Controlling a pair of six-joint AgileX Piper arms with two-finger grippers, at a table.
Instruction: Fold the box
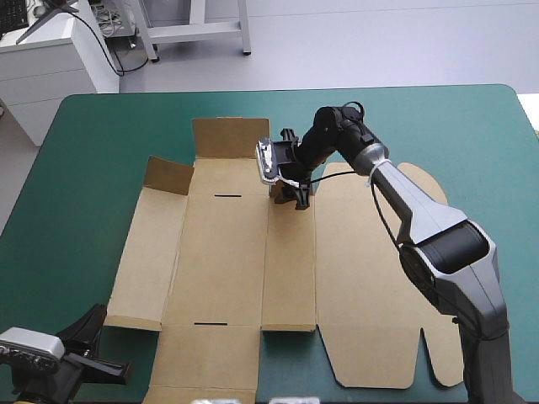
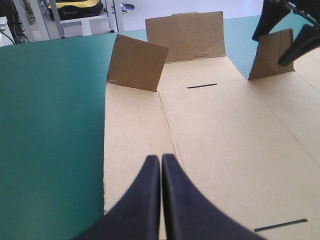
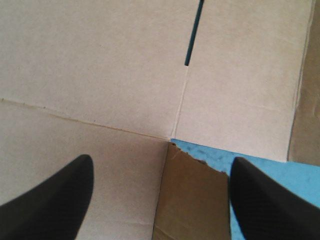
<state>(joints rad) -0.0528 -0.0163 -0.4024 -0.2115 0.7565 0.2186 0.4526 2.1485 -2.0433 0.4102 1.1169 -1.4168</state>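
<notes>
The brown box point(image 1: 236, 252) lies as a cut sheet spread over the middle of the table. Its far flap point(image 1: 229, 137) and far-left corner flap point(image 1: 168, 175) stand raised. My right gripper point(image 1: 290, 192) is open at the sheet's far side, its fingers astride a small raised flap point(image 3: 192, 200). In the left wrist view that same flap point(image 2: 272, 52) stands between the right gripper's fingers point(image 2: 305, 42). My left gripper point(image 2: 161, 162) is shut and holds nothing. It is raised at the sheet's near-left corner point(image 1: 88, 349), pointing along the box point(image 2: 225, 135).
The lid panel with rounded tabs point(image 1: 379, 278) lies flat on the right, under the right arm. The teal-green cover point(image 1: 76, 194) shows in a wide strip left of the sheet and along the far edge. The sheet's near edge reaches the table's front.
</notes>
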